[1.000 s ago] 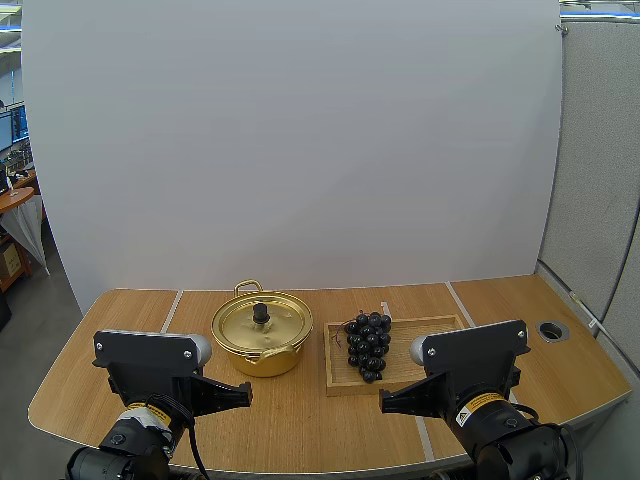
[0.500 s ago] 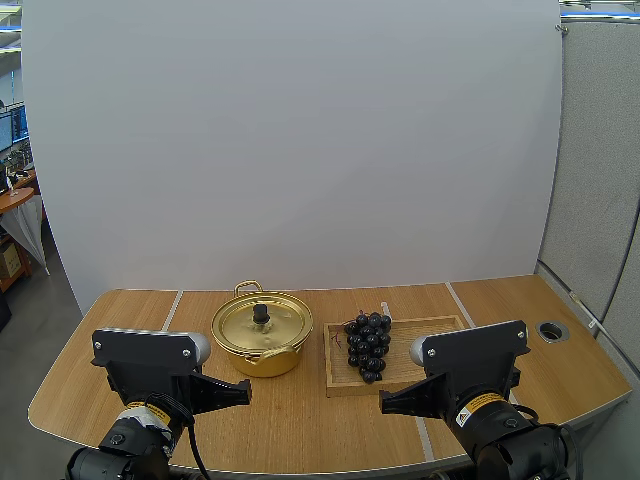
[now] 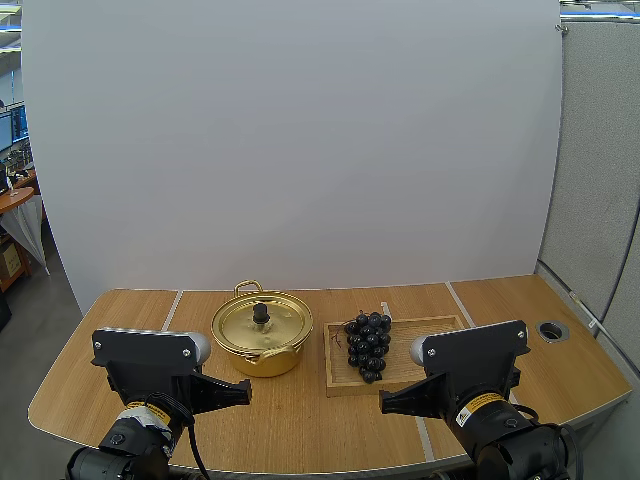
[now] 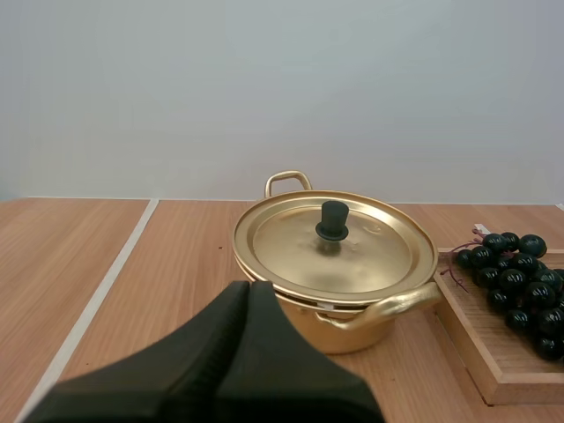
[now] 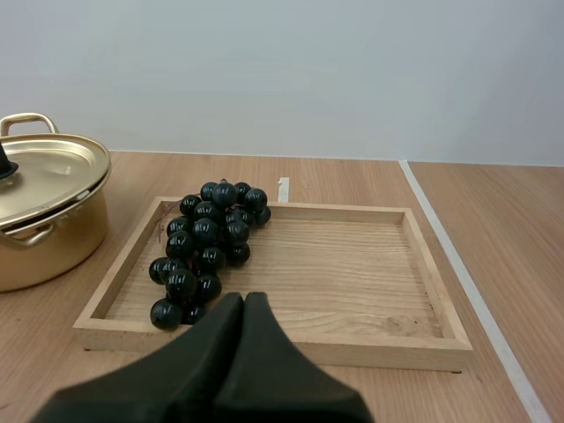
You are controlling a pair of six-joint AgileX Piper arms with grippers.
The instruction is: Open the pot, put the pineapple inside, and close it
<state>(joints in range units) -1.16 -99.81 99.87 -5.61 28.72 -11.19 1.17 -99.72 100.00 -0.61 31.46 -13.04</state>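
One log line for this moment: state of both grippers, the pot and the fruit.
left gripper: shut, facing pot | right gripper: shut, facing grapes | pot: lid on | grapes: in wooden tray

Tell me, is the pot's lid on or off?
On. The lid sits slightly unevenly on the pot, covering the whole rim with a thin gap showing.

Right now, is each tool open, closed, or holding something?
Left tool: closed, empty, facing the pot.
Right tool: closed, empty, facing the grapes on the tray.
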